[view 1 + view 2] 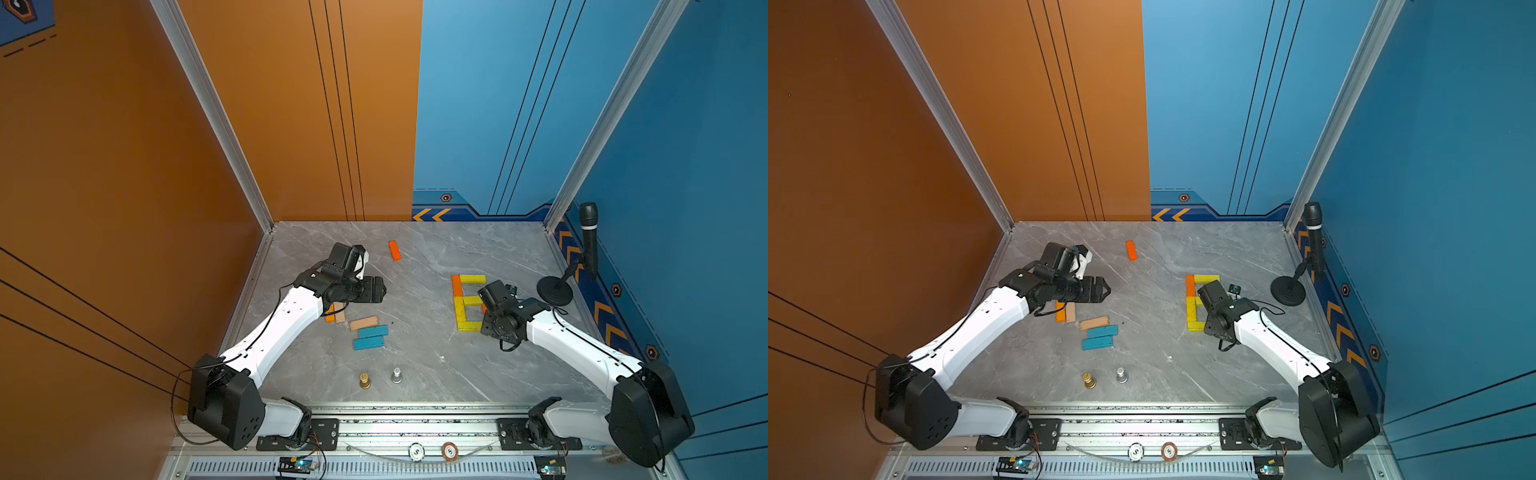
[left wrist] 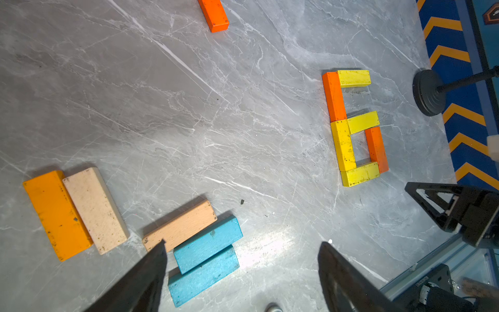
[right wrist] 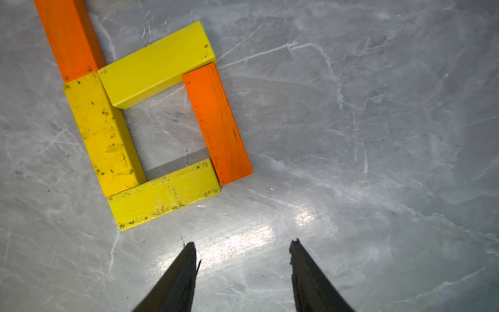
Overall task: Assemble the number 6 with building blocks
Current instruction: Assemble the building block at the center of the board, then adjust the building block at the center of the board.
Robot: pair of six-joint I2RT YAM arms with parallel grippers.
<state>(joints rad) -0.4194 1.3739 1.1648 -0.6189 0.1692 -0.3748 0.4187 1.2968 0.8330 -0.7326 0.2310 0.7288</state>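
Yellow-and-orange six (image 3: 102,129) sits just beside my right tool (image 3: 241,244), jaws part-open, empty; left tool (image 2: 242,243) wide, empty, over spares (image 2: 208,243). Crooked middle plank (image 3: 156,64) wants a gentle squaring nudge.

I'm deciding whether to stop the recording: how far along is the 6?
Done: six blocks form a closed 6, with the orange block closing its loop. In hand: nothing; the right gripper and left gripper are both open and empty. Left: at most squaring the slightly tilted middle yellow bar; the spare blocks lie apart, unneeded.
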